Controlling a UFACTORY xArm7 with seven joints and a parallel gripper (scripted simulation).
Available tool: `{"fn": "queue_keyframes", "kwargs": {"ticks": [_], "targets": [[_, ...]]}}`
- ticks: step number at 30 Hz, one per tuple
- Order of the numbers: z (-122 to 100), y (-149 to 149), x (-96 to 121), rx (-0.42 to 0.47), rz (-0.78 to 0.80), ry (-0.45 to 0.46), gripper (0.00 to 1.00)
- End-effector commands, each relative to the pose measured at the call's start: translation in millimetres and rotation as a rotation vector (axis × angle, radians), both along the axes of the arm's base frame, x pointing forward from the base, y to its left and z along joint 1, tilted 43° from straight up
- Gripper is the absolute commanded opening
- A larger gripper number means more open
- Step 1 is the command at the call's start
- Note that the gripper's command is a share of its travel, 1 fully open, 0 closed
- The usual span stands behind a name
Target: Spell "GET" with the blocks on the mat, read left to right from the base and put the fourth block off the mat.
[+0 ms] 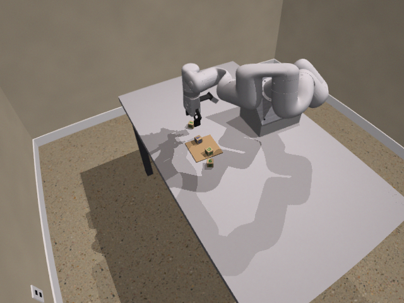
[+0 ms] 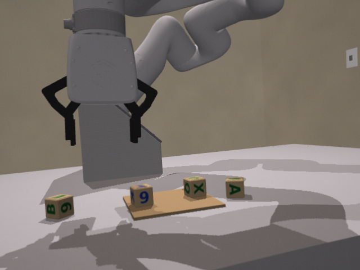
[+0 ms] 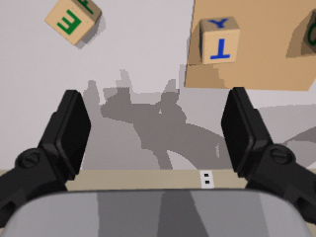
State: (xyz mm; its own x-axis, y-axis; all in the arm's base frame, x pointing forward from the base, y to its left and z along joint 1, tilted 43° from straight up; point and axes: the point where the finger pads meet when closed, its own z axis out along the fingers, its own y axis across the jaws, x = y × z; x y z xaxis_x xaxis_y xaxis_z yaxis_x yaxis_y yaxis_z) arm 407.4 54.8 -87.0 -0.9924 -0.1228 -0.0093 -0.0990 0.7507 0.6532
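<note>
The gripper (image 1: 193, 119) (image 2: 103, 142) (image 3: 156, 123) is open and empty, above the table near the E block. The mat (image 1: 213, 142) (image 2: 174, 210) (image 3: 269, 61) lies flat. The T block (image 1: 198, 139) (image 2: 141, 195) (image 3: 220, 41) stands on it near one edge, its blue T facing up. The G block (image 1: 209, 151) (image 2: 194, 187) stands on the mat toward the opposite edge, a gap away; the wrist view cuts it off. The E block (image 1: 190, 124) (image 2: 59, 206) (image 3: 71, 22) stands off the mat beyond the T block, turned askew to the mat. Its green E faces up.
The fourth block (image 1: 209, 163) (image 2: 234, 188) stands on the table (image 1: 261, 208) just off the mat, beyond the G block. It shows a green A on one side; its top letter is hard to read. The robot's grey base (image 1: 271, 122) (image 2: 120, 151) stands behind the mat.
</note>
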Motion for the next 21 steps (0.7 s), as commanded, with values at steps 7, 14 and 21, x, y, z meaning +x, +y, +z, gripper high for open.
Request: {"fn": "queue_keyframes", "kwargs": {"ticks": [7, 14, 21], "targets": [[-21.1, -21.5, -2.3, 0.035, 0.212, -0.191, 1.0], [-39.3, -36.6, -7.6, 0.064, 0.38, -0.34, 1.0], [-49.6, -44.7, -11.4, 0.081, 0.473, -0.426, 1.0]]}}
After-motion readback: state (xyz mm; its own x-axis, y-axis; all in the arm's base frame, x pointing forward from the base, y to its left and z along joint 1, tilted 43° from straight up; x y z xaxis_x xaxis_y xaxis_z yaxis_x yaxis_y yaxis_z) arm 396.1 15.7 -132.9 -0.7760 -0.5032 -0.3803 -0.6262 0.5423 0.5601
